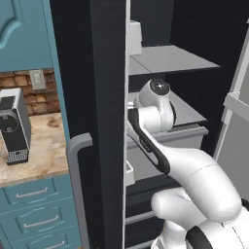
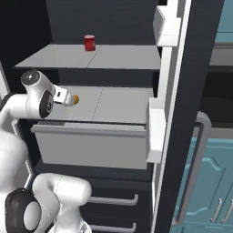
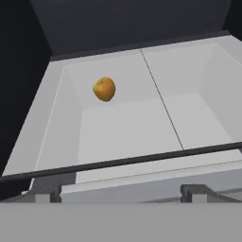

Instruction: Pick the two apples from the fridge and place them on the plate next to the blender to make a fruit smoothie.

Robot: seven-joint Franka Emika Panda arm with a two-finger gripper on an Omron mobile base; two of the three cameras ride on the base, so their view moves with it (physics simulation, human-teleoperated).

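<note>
Fingertips (image 3: 47, 193) of the end effector (image 3: 120, 194) low in the hand view, dark and blocky, set well apart, gripping nothing. Just beyond, pale grey drawer (image 3: 142, 127) inside the fridge (image 1: 97, 97), smooth walls, a seam down the clear shelf over it. Yellow-orange apple (image 3: 104, 89) on that clear shelf, toward the far end, round, slightly lumpy, matte (seen as an orange dot (image 2: 76, 98) beside the wrist from the right base view). Red can (image 2: 89, 43) on the flat grey shelf (image 2: 113, 57) above. Silver-black coffee machine (image 1: 13, 126) on the speckled stone desk (image 1: 46, 151), left.
</note>
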